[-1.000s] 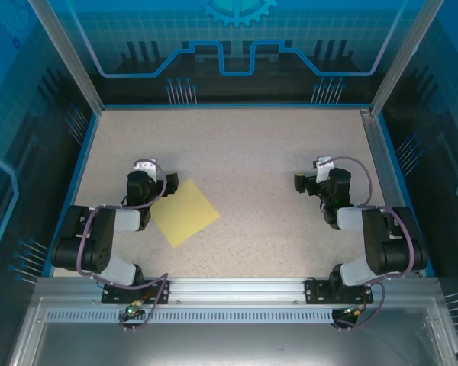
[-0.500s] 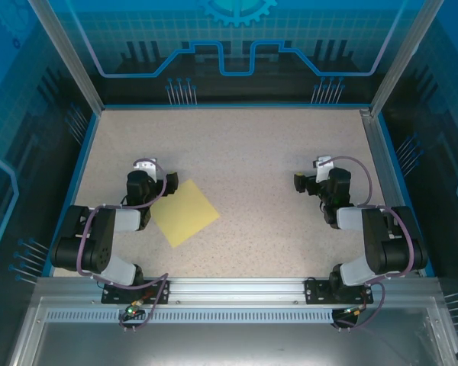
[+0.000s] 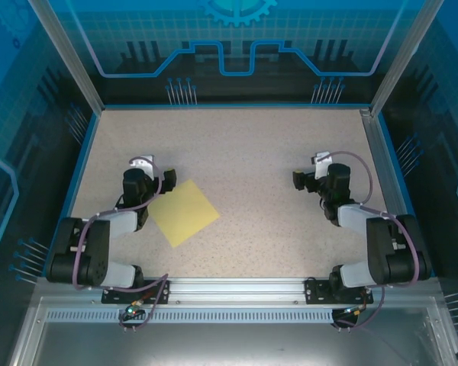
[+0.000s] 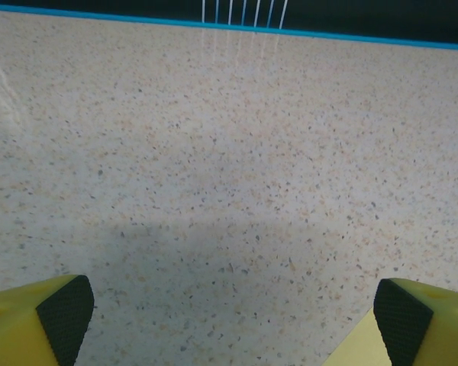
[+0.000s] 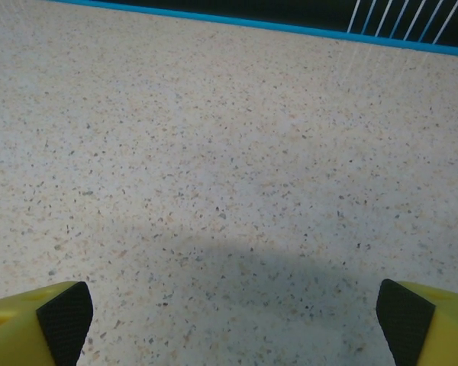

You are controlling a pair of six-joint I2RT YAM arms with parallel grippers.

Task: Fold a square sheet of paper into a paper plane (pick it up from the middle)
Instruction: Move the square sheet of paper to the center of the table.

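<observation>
The paper (image 3: 185, 213) lies flat on the table (image 3: 244, 145), with the left gripper (image 4: 233, 309) just to its left and the right gripper (image 5: 235, 313) well to its right, both spread wide and empty.

The desk (image 3: 252, 152) was a flat, pale beige top, speckled all over with small dark and orange flecks. A thin blue rim ran along its far edge and down both sides. 1 square sheet of paper (image 3: 185, 213), plain yellow, lay flat on the desk in the near left part. It was turned so that its 4 corners pointed like a diamond. Soft grey shadows fell across the speckled surface.
</observation>
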